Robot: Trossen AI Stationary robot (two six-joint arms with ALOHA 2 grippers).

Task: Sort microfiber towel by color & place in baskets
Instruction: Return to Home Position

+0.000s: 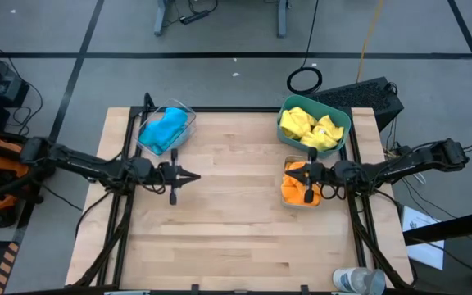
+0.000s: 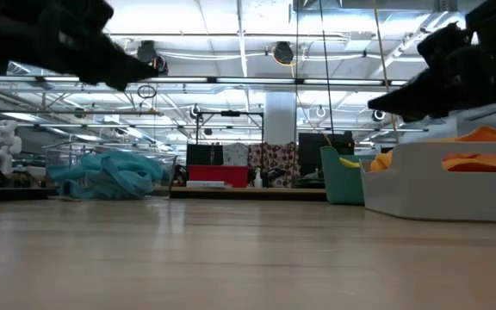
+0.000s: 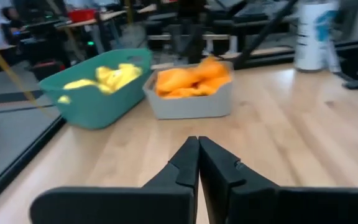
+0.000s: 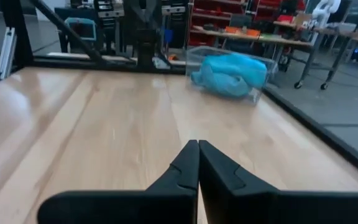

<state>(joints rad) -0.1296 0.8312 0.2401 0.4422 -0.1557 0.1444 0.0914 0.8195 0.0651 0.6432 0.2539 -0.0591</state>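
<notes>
**Inspector:** What is the state of the end effectors?

**Technician:** The left gripper (image 1: 193, 174) hangs above bare wood near the clear bin (image 1: 189, 111). Its fingers are pressed together with nothing between them. The right gripper (image 1: 292, 174) hangs over the inner rim of the grey bin (image 1: 301, 204), and its fingers are likewise together and empty.

**Inspector:** Where are the towels?

**Technician:** All are binned by colour. The blue towels (image 1: 164, 129) lie in the clear bin and the orange towels (image 1: 293, 190) in the grey bin. The yellow towels (image 1: 308, 127) lie in the teal bin (image 1: 347, 123).

**Inspector:** What about edges and clearance?

**Technician:** The clear bin sits at the far left edge of the table (image 1: 236, 238). The teal bin sits at the far right corner, with the grey bin just beside it on the near side. Both arms reach in from the side edges, tips pointing toward each other and well apart. The centre strip between them is open wood, and so is the whole near half. The one item there is a bottle (image 1: 357, 280) at the near right corner.
</notes>
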